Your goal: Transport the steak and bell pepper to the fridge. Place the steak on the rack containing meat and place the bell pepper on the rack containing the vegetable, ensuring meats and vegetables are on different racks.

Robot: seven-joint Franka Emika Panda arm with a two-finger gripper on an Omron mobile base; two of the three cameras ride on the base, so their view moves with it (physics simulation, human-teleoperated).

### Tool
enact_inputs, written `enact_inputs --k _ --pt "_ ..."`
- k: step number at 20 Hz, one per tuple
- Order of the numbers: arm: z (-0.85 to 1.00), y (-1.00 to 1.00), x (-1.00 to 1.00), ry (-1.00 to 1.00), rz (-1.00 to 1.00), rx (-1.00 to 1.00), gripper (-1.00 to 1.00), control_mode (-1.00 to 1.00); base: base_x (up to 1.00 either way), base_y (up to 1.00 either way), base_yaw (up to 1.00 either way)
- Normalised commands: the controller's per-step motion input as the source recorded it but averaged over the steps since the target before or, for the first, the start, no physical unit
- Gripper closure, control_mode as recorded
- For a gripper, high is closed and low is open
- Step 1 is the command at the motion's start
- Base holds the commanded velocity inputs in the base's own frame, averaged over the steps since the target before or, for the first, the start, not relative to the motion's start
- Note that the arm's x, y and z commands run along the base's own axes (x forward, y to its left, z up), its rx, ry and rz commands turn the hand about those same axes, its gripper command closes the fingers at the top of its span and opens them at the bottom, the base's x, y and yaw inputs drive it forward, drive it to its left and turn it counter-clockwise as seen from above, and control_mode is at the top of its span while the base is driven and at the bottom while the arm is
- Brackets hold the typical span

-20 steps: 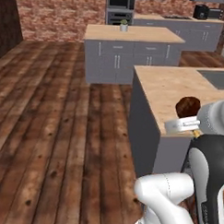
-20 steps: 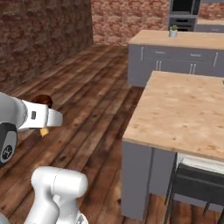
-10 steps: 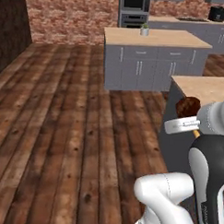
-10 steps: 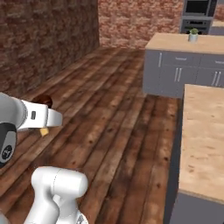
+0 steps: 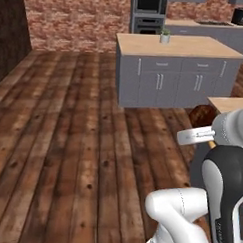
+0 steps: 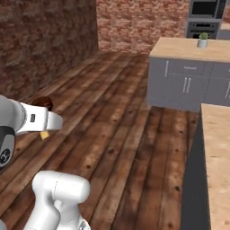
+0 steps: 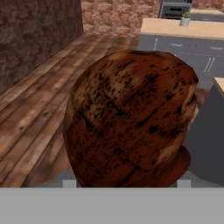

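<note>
The steak is a dark reddish-brown, glossy lump that looms large in the hand view, and my gripper is shut on it with its tips just showing at the lump's lower sides. In the left base view the steak sits at the end of the white hand, raised near a counter corner. In the right base view the steak peeks out behind the hand at the left. The bell pepper and the fridge are out of view.
A wood-topped counter stands close at the right, seen too as the counter. Farther off is a grey-cabinet island with a small potted plant, and wall ovens behind. A brick wall runs along the left. Wooden floor stretches ahead.
The whole picture has shifted because the base is moving: the island and near counter have slid to the right. The steak stays in the gripper, which keeps its place before the cameras.
</note>
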Motion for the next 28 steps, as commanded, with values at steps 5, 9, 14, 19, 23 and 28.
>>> enact_inputs --k 5,9,14,19,23,28 --pt "0.0 0.0 0.0 0.0 0.0 0.0 1.0 1.0 1.0 0.18 -0.23" --pt "0.0 0.0 0.0 0.0 0.0 0.0 1.0 1.0 1.0 0.53 -0.65" --pt "0.0 0.0 0.0 0.0 0.0 0.0 1.0 1.0 1.0 0.68 -0.71" --pt "0.0 0.0 0.0 0.0 0.0 0.0 1.0 1.0 1.0 0.65 -0.71" --pt "0.0 0.0 0.0 0.0 0.0 0.0 1.0 1.0 1.0 0.65 -0.71" --pt "0.0 0.0 0.0 0.0 0.0 0.0 1.0 1.0 0.99 0.8 -0.65"
